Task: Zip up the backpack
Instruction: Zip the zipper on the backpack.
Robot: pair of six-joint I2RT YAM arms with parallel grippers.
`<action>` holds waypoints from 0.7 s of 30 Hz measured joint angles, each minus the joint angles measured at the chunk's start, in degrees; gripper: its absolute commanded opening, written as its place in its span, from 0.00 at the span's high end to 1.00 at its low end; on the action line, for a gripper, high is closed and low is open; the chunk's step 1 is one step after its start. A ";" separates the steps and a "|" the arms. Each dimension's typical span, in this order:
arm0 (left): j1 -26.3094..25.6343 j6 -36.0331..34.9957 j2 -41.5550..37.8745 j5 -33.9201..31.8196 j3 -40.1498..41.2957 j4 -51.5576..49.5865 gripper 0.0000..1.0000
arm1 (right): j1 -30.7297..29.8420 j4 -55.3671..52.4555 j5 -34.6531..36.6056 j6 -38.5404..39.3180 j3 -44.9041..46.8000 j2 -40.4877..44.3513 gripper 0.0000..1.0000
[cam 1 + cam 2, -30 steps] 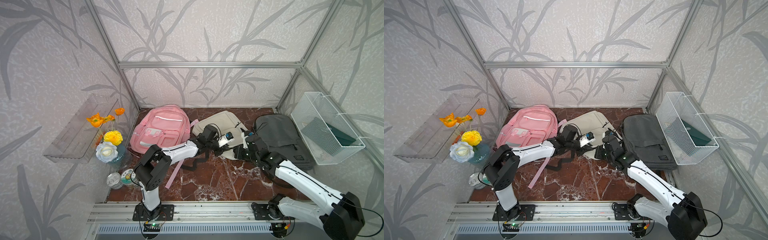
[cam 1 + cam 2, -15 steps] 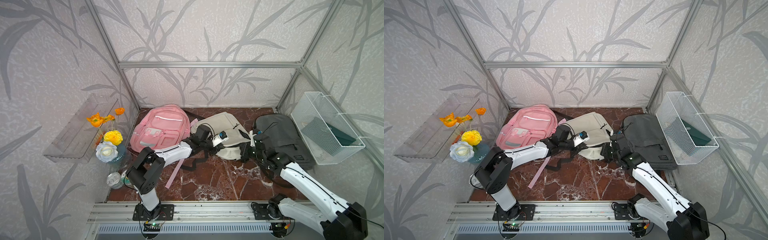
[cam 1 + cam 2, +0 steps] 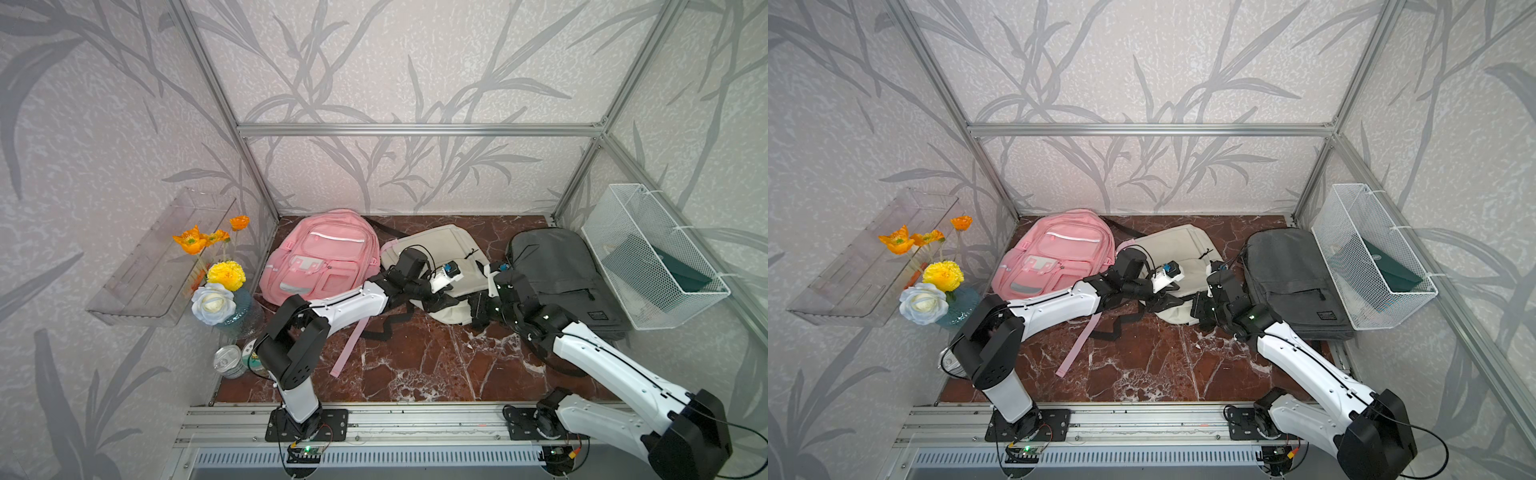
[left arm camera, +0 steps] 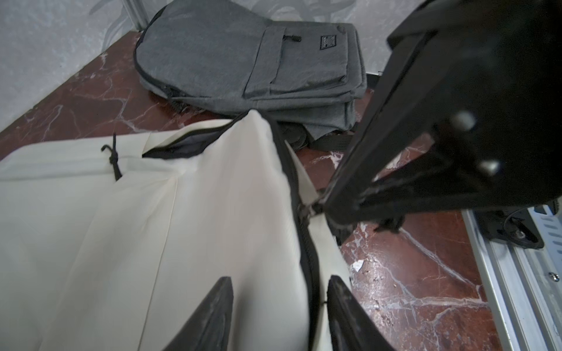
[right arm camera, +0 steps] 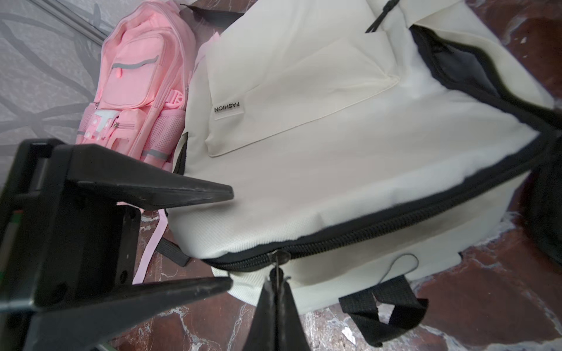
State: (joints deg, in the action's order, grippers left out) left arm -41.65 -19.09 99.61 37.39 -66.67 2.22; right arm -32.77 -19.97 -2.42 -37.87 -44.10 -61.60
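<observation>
The cream backpack (image 3: 440,249) (image 3: 1177,245) lies in the middle of the floor, its black zipper (image 5: 380,225) running along the near edge. Towards the far end the zipper gapes over dark lining (image 5: 456,60). My right gripper (image 5: 276,282) (image 3: 478,309) is shut on the zipper pull (image 5: 277,270), just below the slider. My left gripper (image 4: 279,278) (image 3: 436,305) is open at the bag's near corner, one finger on each side of the zipper (image 4: 307,252). In the right wrist view the left gripper (image 5: 231,237) shows wide apart.
A pink backpack (image 3: 324,257) lies to the left and a grey backpack (image 3: 561,274) to the right, both close to the cream one. A wire basket (image 3: 652,257) hangs on the right wall. A flower vase (image 3: 220,282), a can (image 3: 227,361) and a clear shelf (image 3: 166,257) stand at the left.
My left gripper has opened and let go of the cream bag's edge. The right gripper has kept its hold on the zipper pull.
</observation>
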 measured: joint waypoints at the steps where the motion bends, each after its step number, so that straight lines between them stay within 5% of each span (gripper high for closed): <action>1: -0.46 -0.04 0.13 0.35 -0.66 -0.20 0.51 | -0.35 0.31 0.02 0.00 0.00 -0.09 1.00; 7: -1.09 -0.87 1.14 0.79 -1.75 -1.66 0.73 | -1.33 0.57 0.44 0.00 -0.11 -0.28 1.00; 21: -0.76 -2.58 1.68 -0.90 -2.51 -4.74 0.94 | -1.73 -0.46 2.86 0.28 -0.11 0.63 1.00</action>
State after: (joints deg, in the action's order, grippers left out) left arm -42.41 -21.67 101.30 36.49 -69.19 -2.52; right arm -34.50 -20.43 0.45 -37.58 -44.21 -60.97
